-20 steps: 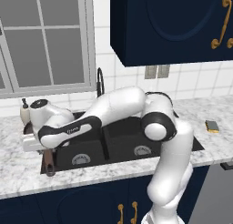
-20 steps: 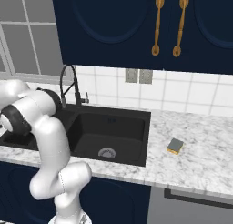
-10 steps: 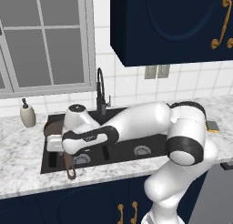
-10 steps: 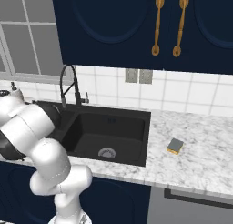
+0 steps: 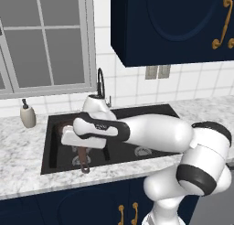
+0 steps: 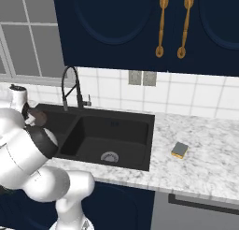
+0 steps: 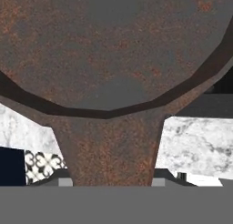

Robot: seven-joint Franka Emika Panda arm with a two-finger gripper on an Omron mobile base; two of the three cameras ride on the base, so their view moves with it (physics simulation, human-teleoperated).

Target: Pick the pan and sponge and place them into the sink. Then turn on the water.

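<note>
1 item in hand: the pan (image 7: 113,50), clamped by its handle between the part-closed fingers of the gripper (image 5: 81,148). A second ago it hung at the counter's left end; now it is over the left basin of the sink (image 5: 151,112), so release looks close. Far beyond the fingers, the sponge (image 6: 179,150) waits on the counter.

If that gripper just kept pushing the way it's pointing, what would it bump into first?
The pan it holds: the gripper grips its handle, so the bowl comes first. Beyond that, probably the sink, though depth is unclear.
</note>
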